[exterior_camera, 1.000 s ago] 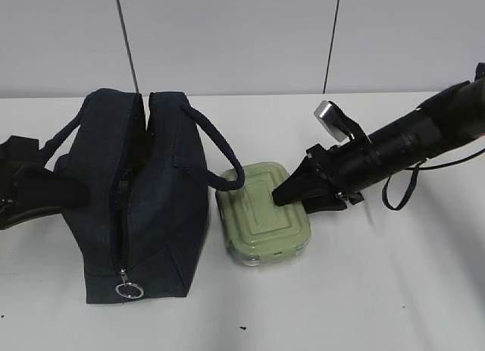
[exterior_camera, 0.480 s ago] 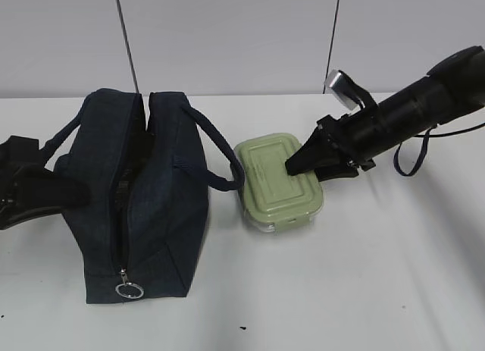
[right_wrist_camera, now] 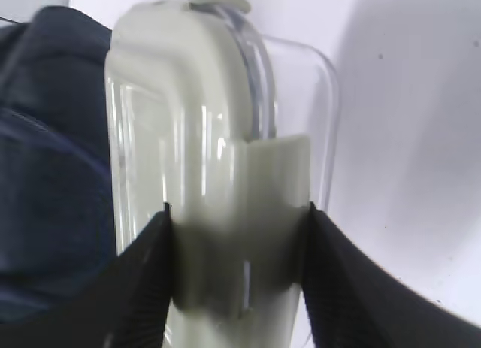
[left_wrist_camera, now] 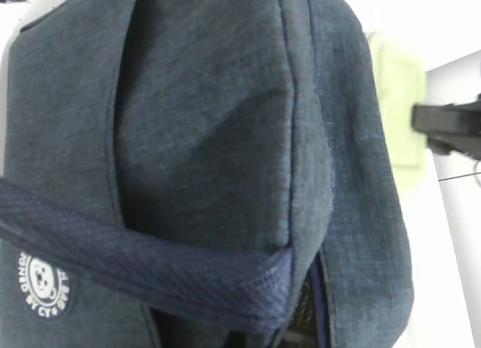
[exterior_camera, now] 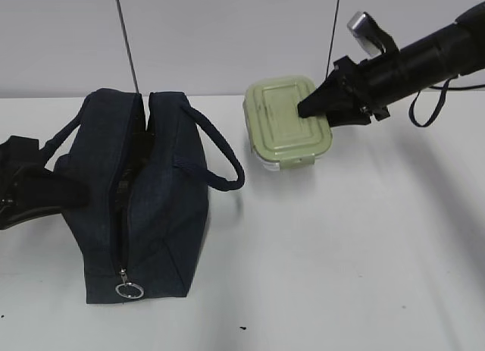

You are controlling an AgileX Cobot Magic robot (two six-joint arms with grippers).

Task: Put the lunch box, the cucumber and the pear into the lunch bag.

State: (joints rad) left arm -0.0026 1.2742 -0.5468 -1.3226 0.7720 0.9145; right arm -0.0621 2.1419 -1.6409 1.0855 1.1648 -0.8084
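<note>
The pale green lunch box (exterior_camera: 286, 123) hangs in the air to the upper right of the lunch bag (exterior_camera: 151, 207), lid facing me. My right gripper (exterior_camera: 309, 108) is shut on it; in the right wrist view the black fingers (right_wrist_camera: 143, 273) clamp the lunch box (right_wrist_camera: 203, 137) at both sides. The navy bag stands on the table with its top unzipped. My left gripper (exterior_camera: 76, 193) rests shut against the bag's left side, with the left handle loop (exterior_camera: 61, 139) lying over it. Its fingers are hidden in the left wrist view, which is filled by the bag (left_wrist_camera: 210, 137). Cucumber and pear are out of view.
A metal ring pull (exterior_camera: 129, 290) hangs at the bag's near end. The right handle (exterior_camera: 220, 158) arches out toward the box. White table (exterior_camera: 341, 252) spreads to the right of the bag; a grey wall stands behind.
My right gripper has lifted the lunch box off the table beside the bag, up and back to the right. The left arm and the bag have stayed still.
</note>
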